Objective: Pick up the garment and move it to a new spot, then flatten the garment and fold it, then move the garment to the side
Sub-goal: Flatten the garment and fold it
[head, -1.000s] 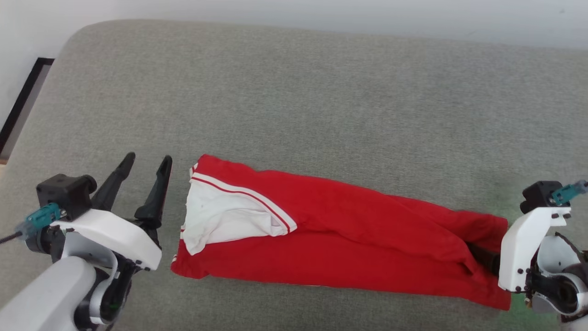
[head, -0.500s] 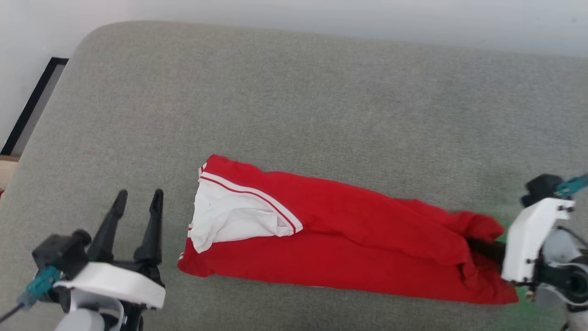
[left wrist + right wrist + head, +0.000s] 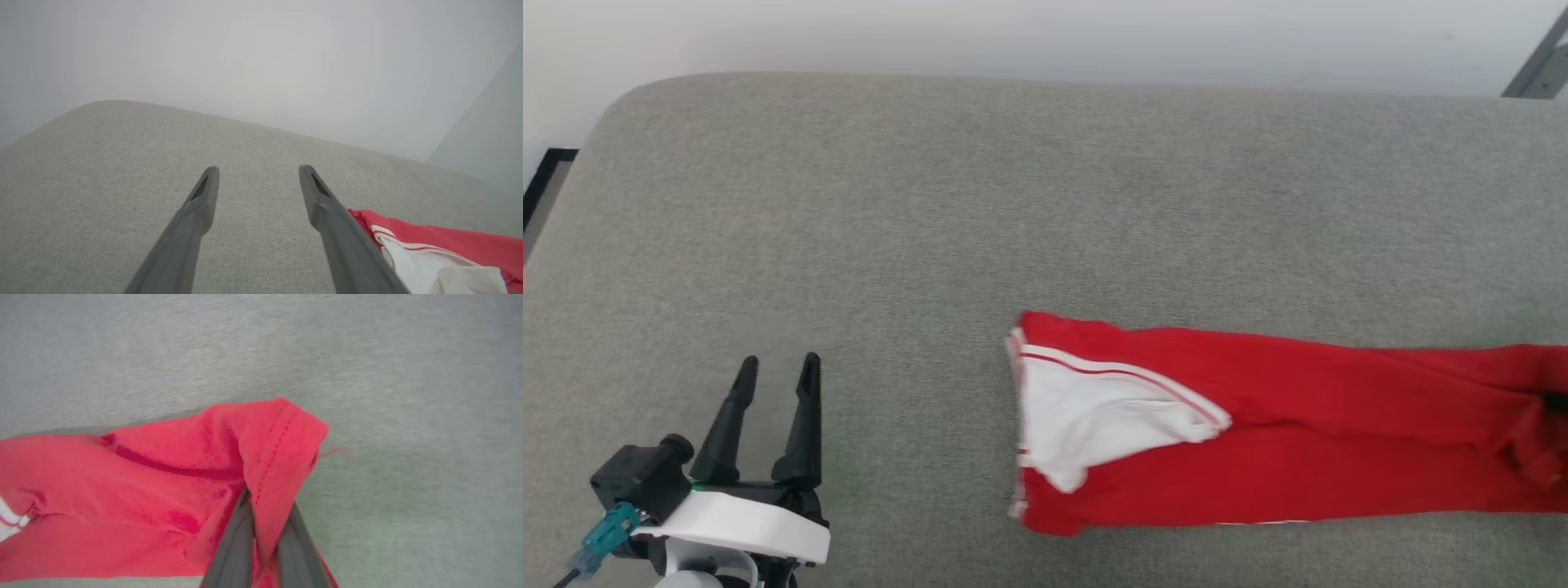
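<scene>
Head view: left gripper (image 3: 779, 362) at 8 o'clock, fingers spread, empty, over grey cushion (image 3: 1013, 204). Folded red T-shirt (image 3: 1298, 441) lies at 4 o'clock, white sleeve (image 3: 1094, 416) on top. Right wrist view: right gripper (image 3: 267, 514) pinches its hem (image 3: 282, 449). Risk: the thin pinch slips, or dragging pulls the fold open. No readable writing.

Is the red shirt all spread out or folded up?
Folded. The garment lies as a long narrow strip on the grey cushion, its white sleeve tucked over the red; the right gripper pinches one end.
</scene>
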You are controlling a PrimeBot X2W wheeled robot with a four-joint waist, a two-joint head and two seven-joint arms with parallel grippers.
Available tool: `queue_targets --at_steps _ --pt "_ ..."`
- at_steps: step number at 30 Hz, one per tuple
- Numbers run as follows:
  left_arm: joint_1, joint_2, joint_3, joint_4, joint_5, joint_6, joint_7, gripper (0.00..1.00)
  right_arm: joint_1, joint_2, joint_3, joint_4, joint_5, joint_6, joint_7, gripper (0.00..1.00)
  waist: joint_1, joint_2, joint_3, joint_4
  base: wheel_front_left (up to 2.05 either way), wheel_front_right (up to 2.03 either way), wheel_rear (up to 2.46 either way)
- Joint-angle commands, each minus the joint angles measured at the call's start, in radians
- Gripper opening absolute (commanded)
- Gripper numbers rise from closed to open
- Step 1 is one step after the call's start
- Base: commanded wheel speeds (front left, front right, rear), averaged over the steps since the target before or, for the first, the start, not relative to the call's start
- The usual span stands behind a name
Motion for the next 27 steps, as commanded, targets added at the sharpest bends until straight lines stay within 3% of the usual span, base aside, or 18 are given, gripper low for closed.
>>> queue_targets --at_steps 1,4,8,19,27 --pt "0.003 -0.008 0.007 0.008 0.022 -0.011 -0.006 1.00 -0.019 -0.015 -0.016 0.029 -0.035 0.000 -0.023 0.00 0.0000 -0.0001 0.001 -0.016 0.00 0.00 0.00" --pt "-0.008 -0.024 0.018 0.015 0.033 -0.020 -0.006 1.00 -0.041 -0.034 -0.023 0.075 -0.085 0.000 -0.037 0.00 0.0000 -0.0001 0.000 -0.028 0.00 0.00 0.00" --pt "-0.012 -0.028 0.027 0.020 0.043 -0.026 -0.006 1.00 -0.058 -0.005 -0.010 0.067 -0.064 0.000 -0.018 0.00 0.0000 -0.0001 -0.006 -0.039 0.00 0.00 0.00" --pt "0.002 -0.035 0.025 0.012 0.039 -0.031 -0.006 1.00 0.042 0.116 0.118 -0.279 0.032 0.000 0.072 0.00 0.0000 -0.0001 -0.010 0.003 0.00 0.00 0.00" --pt "-0.030 -0.040 -0.007 0.018 0.016 -0.031 -0.006 1.00 0.023 0.186 0.249 -0.334 0.032 0.000 0.063 0.00 0.0000 -0.0001 0.001 0.073 0.00 0.00 0.00"
